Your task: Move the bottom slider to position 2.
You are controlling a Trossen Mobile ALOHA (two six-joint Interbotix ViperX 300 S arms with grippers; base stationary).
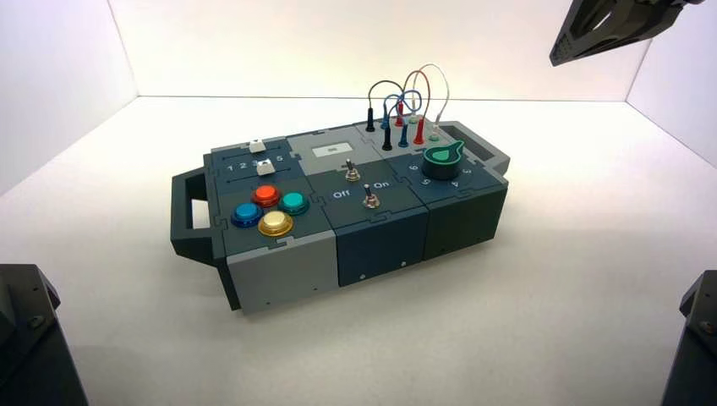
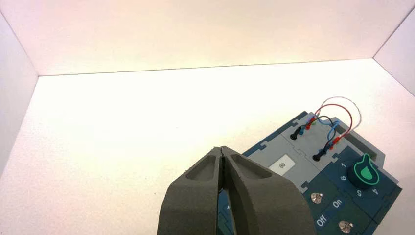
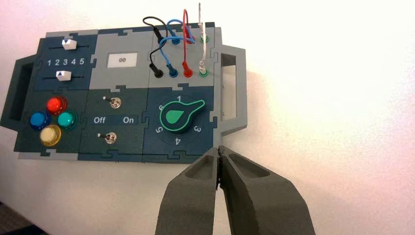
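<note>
The bottom slider (image 3: 64, 75) is a small white blocky knob on the dark blue panel at the box's left end, just above the coloured buttons; it also shows in the high view as the bottom slider (image 1: 265, 166). In the right wrist view it stands below the printed 3. Position 2 (image 3: 57, 62) is the second numeral in the row 1 to 5. My right gripper (image 3: 219, 148) is shut on nothing, held high and off the box's front edge near the green dial. My left gripper (image 2: 221, 149) is shut too, empty, away from the box; its fingers hide the sliders there.
A second white slider knob (image 3: 69, 44) sits above the numerals. Four round buttons (image 3: 56, 105), two toggle switches (image 3: 115, 102), a green dial (image 3: 178, 116) and plugged wires (image 3: 186, 44) fill the box top. Handles (image 1: 188, 211) jut from both ends. White walls ring the table.
</note>
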